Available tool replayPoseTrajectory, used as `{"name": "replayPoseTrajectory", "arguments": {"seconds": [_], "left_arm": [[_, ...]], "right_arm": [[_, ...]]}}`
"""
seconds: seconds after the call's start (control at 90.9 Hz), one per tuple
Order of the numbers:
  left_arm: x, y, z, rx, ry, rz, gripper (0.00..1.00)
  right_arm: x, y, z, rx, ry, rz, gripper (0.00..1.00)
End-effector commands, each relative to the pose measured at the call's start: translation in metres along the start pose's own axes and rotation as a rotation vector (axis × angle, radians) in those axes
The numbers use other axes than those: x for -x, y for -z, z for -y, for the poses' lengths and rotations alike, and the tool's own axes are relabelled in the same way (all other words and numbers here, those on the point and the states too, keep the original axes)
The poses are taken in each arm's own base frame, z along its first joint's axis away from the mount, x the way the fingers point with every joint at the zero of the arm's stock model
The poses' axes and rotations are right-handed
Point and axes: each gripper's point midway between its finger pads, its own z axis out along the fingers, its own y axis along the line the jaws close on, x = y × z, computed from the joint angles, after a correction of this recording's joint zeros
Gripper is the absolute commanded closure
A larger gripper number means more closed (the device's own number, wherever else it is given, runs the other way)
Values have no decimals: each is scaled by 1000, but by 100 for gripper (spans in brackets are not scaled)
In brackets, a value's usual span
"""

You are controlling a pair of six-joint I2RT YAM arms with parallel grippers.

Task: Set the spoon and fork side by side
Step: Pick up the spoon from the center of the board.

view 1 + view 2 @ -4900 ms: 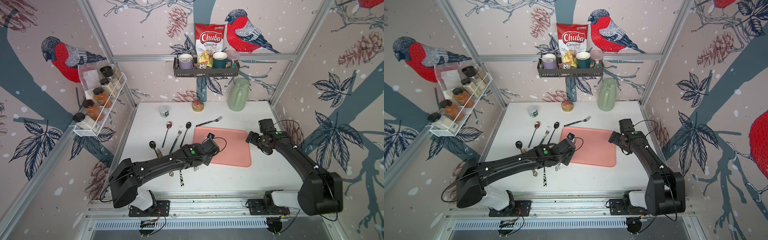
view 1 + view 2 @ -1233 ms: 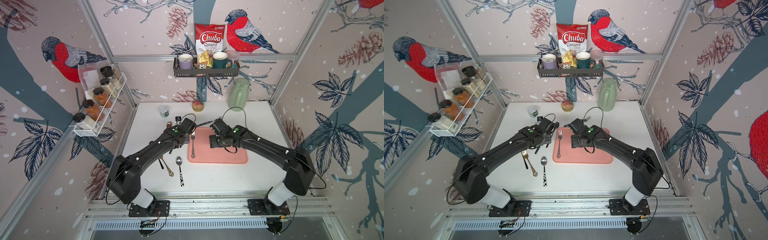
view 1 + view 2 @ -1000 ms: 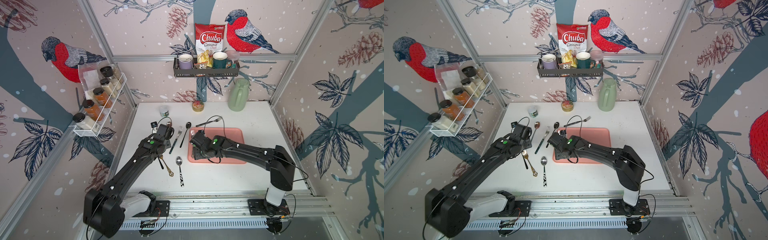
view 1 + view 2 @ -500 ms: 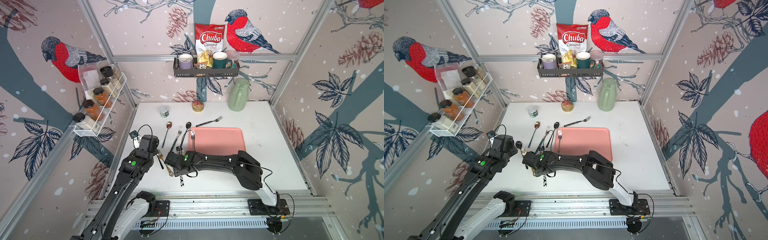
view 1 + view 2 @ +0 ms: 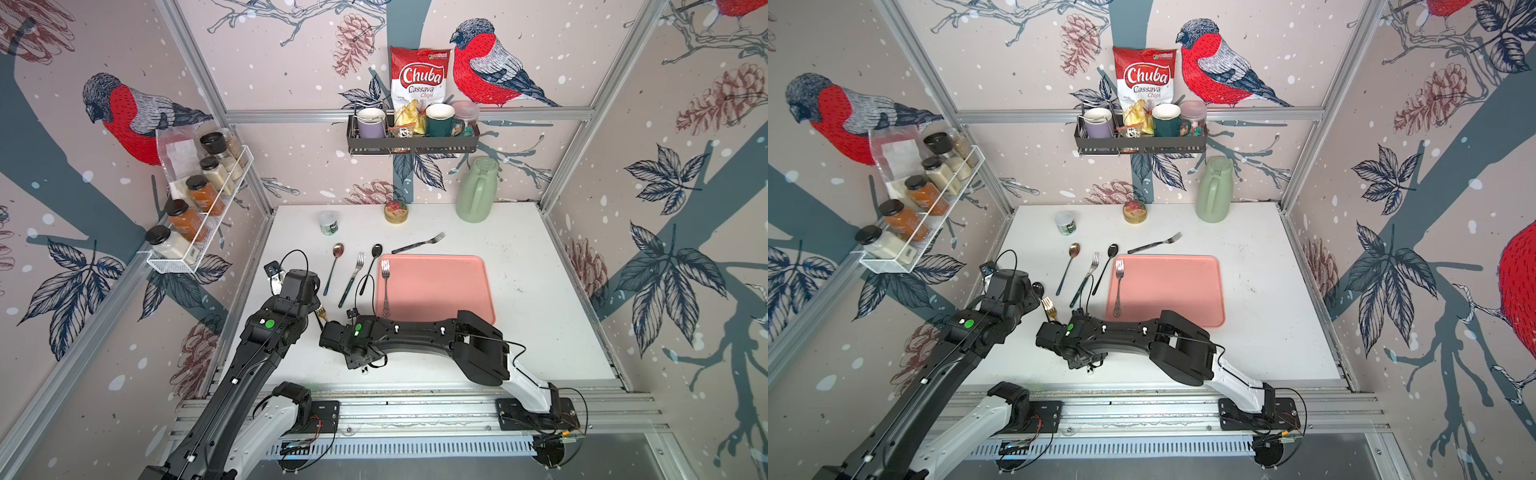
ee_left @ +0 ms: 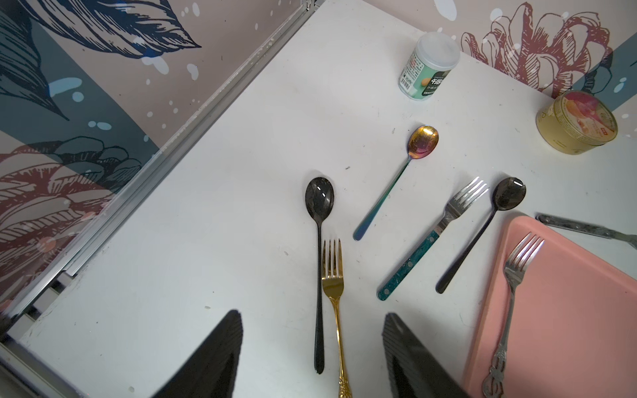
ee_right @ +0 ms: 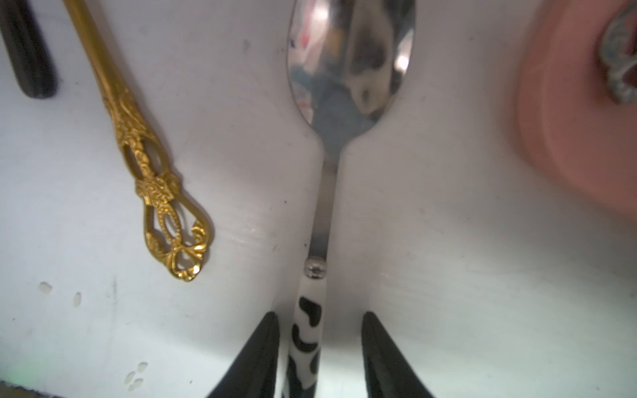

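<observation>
A silver fork (image 5: 385,286) (image 5: 1119,286) (image 6: 513,286) lies along the left edge of the pink tray (image 5: 440,291) (image 5: 1175,291) (image 6: 568,310). The spoon (image 7: 348,62), shiny with a black-and-white spotted handle, lies on the white table in front of the tray, mostly hidden under my right arm in both top views. My right gripper (image 7: 319,317) (image 5: 360,353) is low at the table and straddles that handle. One finger is against it and a gap shows at the other. My left gripper (image 6: 310,320) (image 5: 301,286) hangs open above the table's left side, holding nothing.
A gold fork (image 6: 332,286) and a black spoon (image 6: 319,206) lie under the left gripper. An iridescent spoon (image 6: 422,138), a teal-handled fork (image 6: 448,220) and another black spoon (image 6: 508,198) lie left of the tray. A dark fork (image 5: 417,244), small jar (image 5: 328,222), tin (image 5: 396,212) and green jug (image 5: 478,189) sit behind.
My right arm swung from over the tray to the front left, down onto the spotted spoon, and its jaws narrowed around the handle. My left arm drew back leftward and opened wider.
</observation>
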Motion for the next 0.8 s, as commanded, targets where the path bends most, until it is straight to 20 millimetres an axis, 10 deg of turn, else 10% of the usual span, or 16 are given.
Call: {"name": "replayPoseTrajectory", "arguments": {"seconds": [0.0,0.462,0.792], "left_arm": [[5,0,5,-29,-4,23,34],[0,-2,9,-47,-13,4,34],[-19,-13,29,-107,-50,-49,31]], "right_arm": [[-10,-6,8,-39,-1,-26,65],[18,28,43,-44,8,13,88],[88,79,132,-97,-112,128,88]]}}
